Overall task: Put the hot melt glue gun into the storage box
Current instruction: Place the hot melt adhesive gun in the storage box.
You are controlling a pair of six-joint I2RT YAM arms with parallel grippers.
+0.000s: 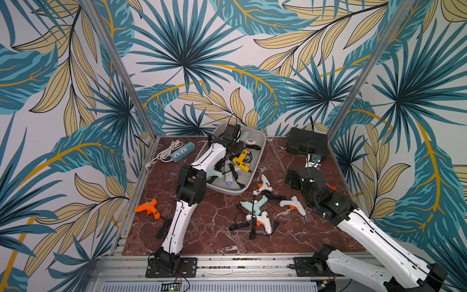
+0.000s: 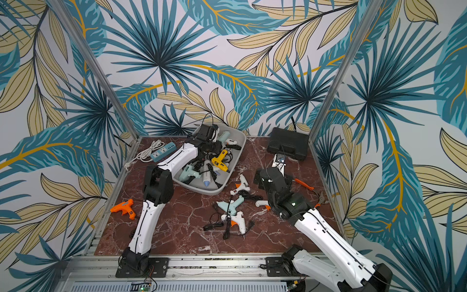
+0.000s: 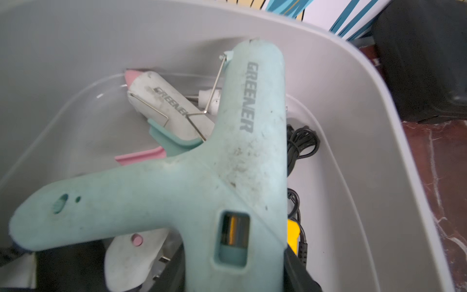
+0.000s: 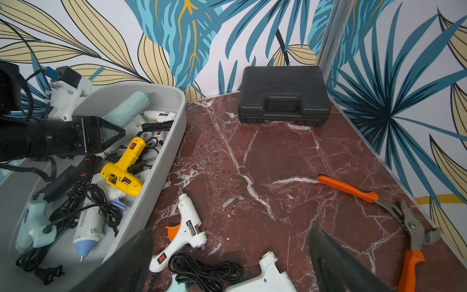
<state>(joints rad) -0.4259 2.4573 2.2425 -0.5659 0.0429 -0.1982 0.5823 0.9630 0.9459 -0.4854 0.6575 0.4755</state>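
Booth with leaf-print walls [image 1: 177, 63], red marble tabletop [image 1: 214, 227].

Both top views: storage box [image 1: 262, 145] sits centre frame. My left gripper [image 1: 240, 146] is over its far end, clamped on the mint glue gun [image 1: 244, 135].

Left wrist: the gun fills the frame, barrel running toward the top, box floor right beneath.

Right wrist: the barrel angles to the upper right from the left fingers [image 4: 111, 131], inside the rim. Right gripper [image 4: 228, 237] is spread wide, empty, well apart.

I reckon the next move is just to let go.

White arm shells [image 1: 174, 227], black joints [image 1: 190, 185] (blocky, matte housings).
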